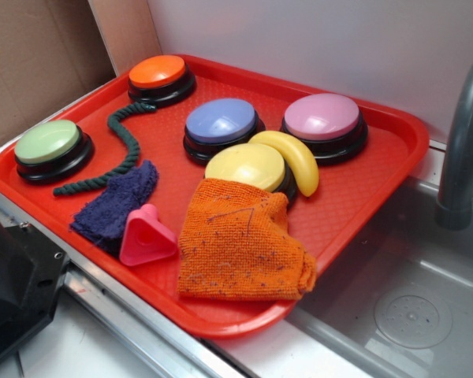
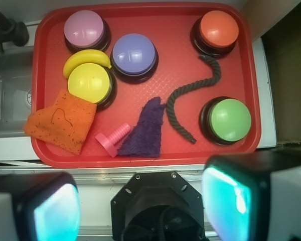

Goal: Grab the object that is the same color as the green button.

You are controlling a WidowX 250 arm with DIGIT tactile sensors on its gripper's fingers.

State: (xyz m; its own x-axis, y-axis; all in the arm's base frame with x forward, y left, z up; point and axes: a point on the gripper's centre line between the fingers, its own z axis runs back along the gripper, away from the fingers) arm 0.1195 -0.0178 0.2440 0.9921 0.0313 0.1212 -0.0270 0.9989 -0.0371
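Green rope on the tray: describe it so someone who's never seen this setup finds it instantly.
Start at the red tray beside the sink. Between the green button and the orange button lies the green rope, running in a curve from one toward the other. It is the only long, thin, twisted cord there; the purple cloth at its near end is flat and fuzzy.

gripper (image 2: 143, 201) showing two blocky white fingers (image 2: 30, 211) with glowing teal pads, black octagonal mount plate (image 2: 158, 198) sitting between them with small screws, dark cable coiling at its centre, black base housing (image 1: 12, 291) showing bolts
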